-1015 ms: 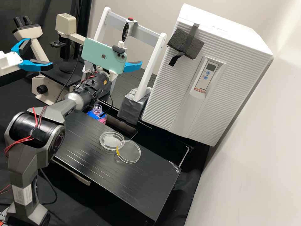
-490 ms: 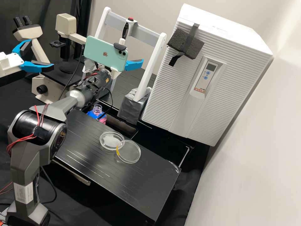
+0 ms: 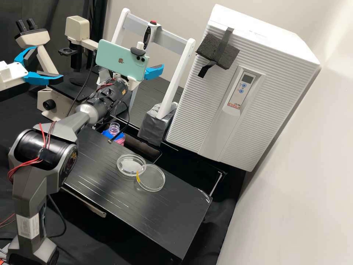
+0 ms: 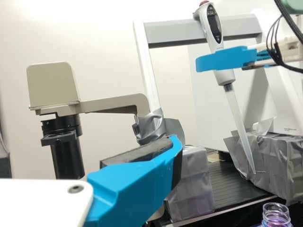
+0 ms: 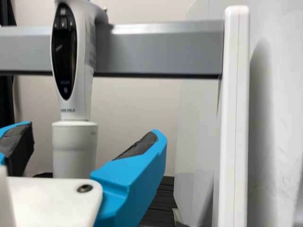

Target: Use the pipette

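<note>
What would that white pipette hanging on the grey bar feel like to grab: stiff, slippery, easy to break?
The pipette body looks like hard, smooth plastic, so probably stiff but slippery. Its long thin tip tapers to a point and would likely bend if knocked. It hangs from the bar, so it may swing when nudged.

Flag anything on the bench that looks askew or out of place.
On the black tray, the nearer dish overlaps the farther dish, with a yellow strip where they meet. The pink bottle stands uncapped by the tray's far edge.
</note>
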`<state>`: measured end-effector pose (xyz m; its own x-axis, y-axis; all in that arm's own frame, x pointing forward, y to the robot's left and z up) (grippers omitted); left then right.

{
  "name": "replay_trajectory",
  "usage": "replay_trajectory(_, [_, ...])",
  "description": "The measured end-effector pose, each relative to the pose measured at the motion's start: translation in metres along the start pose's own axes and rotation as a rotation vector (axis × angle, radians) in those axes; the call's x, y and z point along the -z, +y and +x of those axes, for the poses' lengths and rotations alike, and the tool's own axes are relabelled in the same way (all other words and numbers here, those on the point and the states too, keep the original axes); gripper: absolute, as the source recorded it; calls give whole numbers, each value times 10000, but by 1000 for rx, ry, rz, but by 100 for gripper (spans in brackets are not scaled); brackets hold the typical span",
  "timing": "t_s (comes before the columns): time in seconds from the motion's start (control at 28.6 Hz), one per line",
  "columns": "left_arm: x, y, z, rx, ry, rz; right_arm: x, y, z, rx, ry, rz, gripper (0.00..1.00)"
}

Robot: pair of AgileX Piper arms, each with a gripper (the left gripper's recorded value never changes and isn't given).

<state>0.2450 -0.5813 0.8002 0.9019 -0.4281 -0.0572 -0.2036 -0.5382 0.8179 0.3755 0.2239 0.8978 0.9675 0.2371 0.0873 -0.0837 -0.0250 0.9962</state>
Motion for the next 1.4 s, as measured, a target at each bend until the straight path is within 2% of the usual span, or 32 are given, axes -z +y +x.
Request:
replay_trajectory(0.21, [0, 0, 0, 0, 0, 0, 2, 2, 1, -1, 1, -1, 0])
replay_trajectory(0.42, [0, 0, 0, 0, 0, -7, 18, 19, 7, -5, 4, -19, 0])
replay_trajectory(0.63, [5, 1, 0, 0, 1, -9, 40, -8, 3, 4, 2, -1, 0])
replay_trajectory(1.12, [10, 1, 1, 0, 2, -13, 39, -45, 12, 13, 1, -8, 0])
replay_trajectory(1.16, [10, 1, 1, 0, 2, -19, 38, -46, 12, 14, 0, -8, 0])
replay_trajectory(1.4, [27, 3, 1, -1, 8, -28, 38, -47, 12, 15, 0, -8, 0])
